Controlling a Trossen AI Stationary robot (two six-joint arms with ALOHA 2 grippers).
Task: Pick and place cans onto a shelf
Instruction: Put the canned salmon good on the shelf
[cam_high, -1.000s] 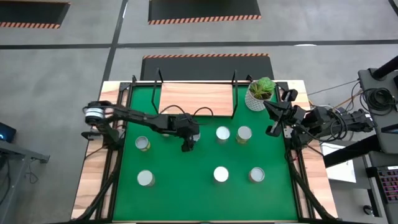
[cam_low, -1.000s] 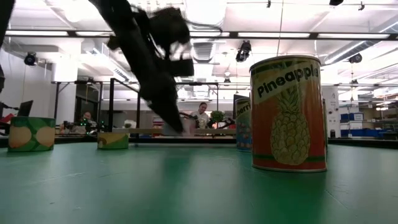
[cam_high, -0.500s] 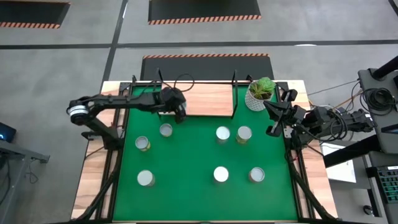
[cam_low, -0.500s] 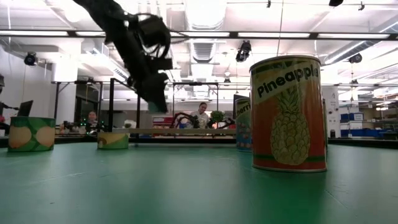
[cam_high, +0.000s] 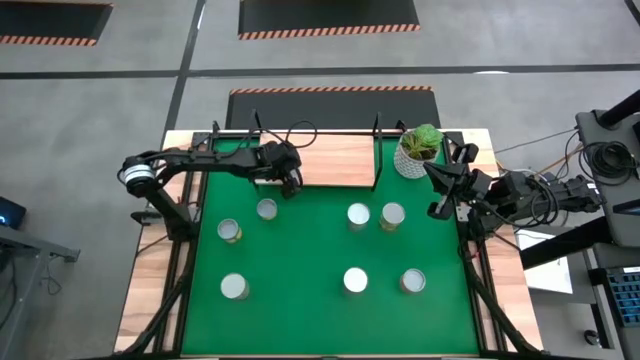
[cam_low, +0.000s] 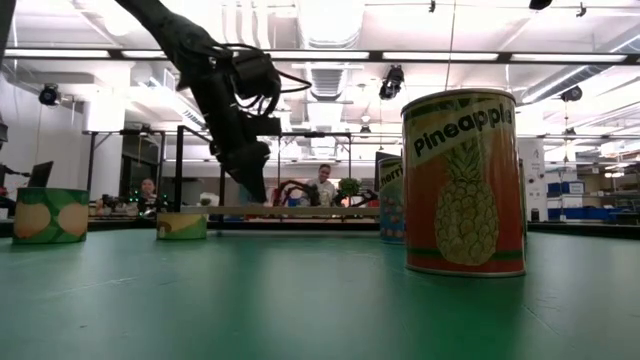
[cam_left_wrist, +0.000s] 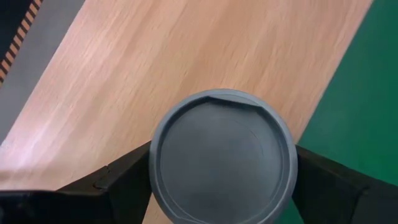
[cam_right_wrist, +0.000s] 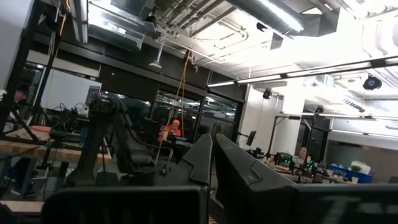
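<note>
My left gripper (cam_high: 290, 178) is shut on a can with a grey round top (cam_left_wrist: 222, 155), over the near left part of the light-wood shelf (cam_high: 330, 158). In the low view it (cam_low: 250, 180) stands just above the shelf board (cam_low: 300, 211). Several other cans stand upright on the green mat, among them one (cam_high: 266, 209) just near of the gripper and a pair (cam_high: 358, 215), (cam_high: 391, 215) at mid mat. My right gripper (cam_high: 437, 190) waits shut at the mat's right edge, touching nothing. My left gripper pinches the can by its round side wall (cam_left_wrist: 155, 180), one finger (cam_left_wrist: 124, 180) on each of two opposite sides. The fingers come from above, pointing down. The can stands upright over the shelf board; whether its bottom touches the board I cannot tell.
A white pot with a green plant (cam_high: 420, 148) stands right of the shelf. Thin black uprights (cam_high: 378, 150) frame the shelf's ends. A tall pineapple can (cam_low: 464, 185) stands close to the low camera. People sit in the room beyond the table.
My left gripper has carried the can from the mat's middle up and toward the far left, to over the shelf's near left part, then sunk toward the board. A can that the arm hid now shows on the mat.
</note>
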